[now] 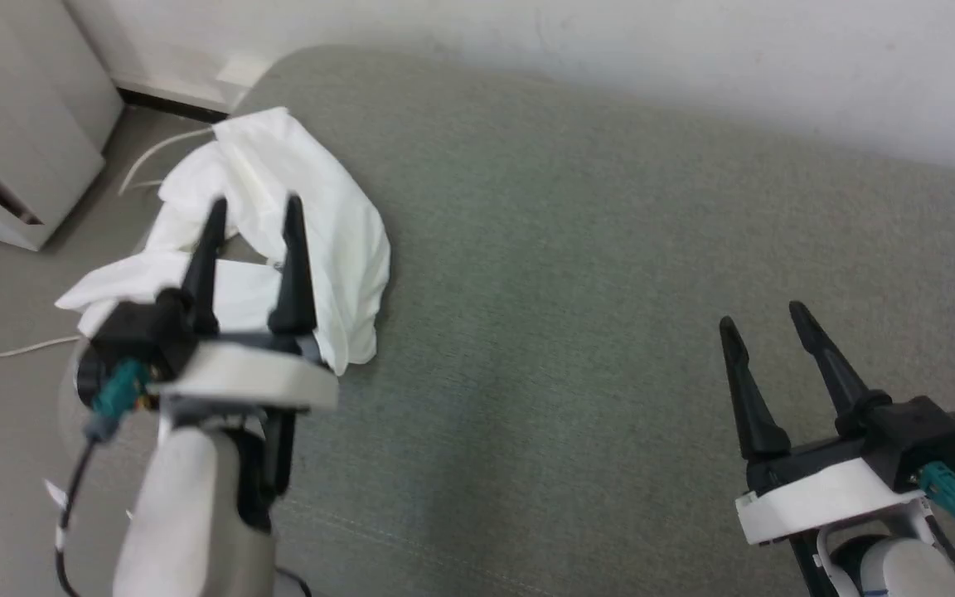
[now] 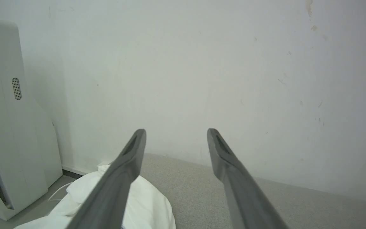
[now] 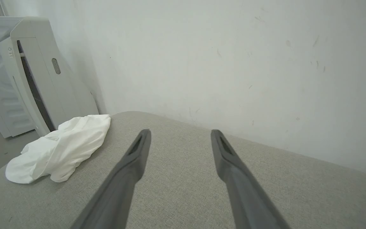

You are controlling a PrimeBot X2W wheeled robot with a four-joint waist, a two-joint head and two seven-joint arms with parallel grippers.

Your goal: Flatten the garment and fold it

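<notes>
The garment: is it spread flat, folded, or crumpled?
Crumpled: the garment lies in a rumpled heap at a corner of the grey surface, neither flat nor neatly folded.

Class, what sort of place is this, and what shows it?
Likely an indoor room, perhaps domestic: a grey upholstered surface against a white wall, a crumpled white garment on it, and a pale floor-standing appliance beside it.

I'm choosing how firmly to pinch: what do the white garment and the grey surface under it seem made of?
The garment looks like thin, matte woven cloth, perhaps cotton or a blend: it lies crumpled in soft folds. The grey-green surface looks like padded upholstery in a coarse matte weave: fine speckled texture, rounded corner.
</notes>
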